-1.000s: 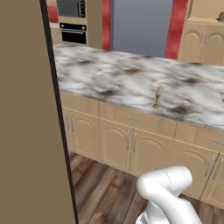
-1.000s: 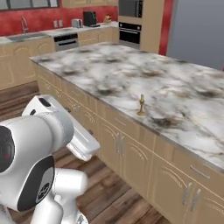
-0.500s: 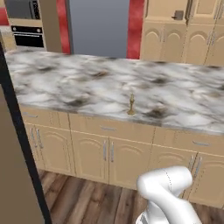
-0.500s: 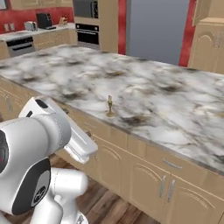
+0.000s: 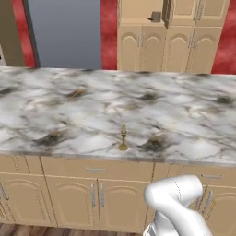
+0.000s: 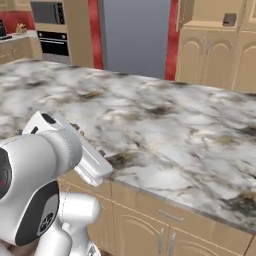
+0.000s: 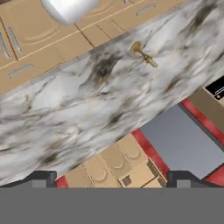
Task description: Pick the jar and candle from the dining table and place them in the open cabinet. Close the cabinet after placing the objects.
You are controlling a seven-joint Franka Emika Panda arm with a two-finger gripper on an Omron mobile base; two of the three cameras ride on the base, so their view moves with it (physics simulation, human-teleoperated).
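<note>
Bench (image 5: pixel 184 120) is the big item: white-grey marble top with brown and gold veins, tan drawers and arched doors under its near edge, running the full width of both base views. In hand view the bench (image 7: pixel 78 109) sits well ahead of the jaws as a diagonal band, drawer fronts toward the top of the picture

Cabinet (image 5: pixel 177 44) stands past the far side of the bench, light tan, arched lower doors with slim bar handles. Upper section is open, with a small dark object on the shelf, probably the jar (image 5: pixel 156 17); too small to confirm. Same cabinet (image 6: pixel 220 55) and shelf object (image 6: pixel 229 19) in right base view. In hand view the cabinet (image 7: pixel 113 168) lies farther from the jaws than the bench, seen between the two tips, the dark object (image 7: pixel 127 180) there too

Grey panel with red wall strips beside the cabinet, on the right-tip side in hand view

Candle (image 5: pixel 123 138) stands upright on the bench near its front edge, cream stick in a brass holder with a round base. In hand view the candle (image 7: pixel 142 53) is far ahead of the jaws, toward the right tip, well apart from them

Jaws (image 7: pixel 111 177) spread fully wide, nothing between the tips, nothing touched
</note>
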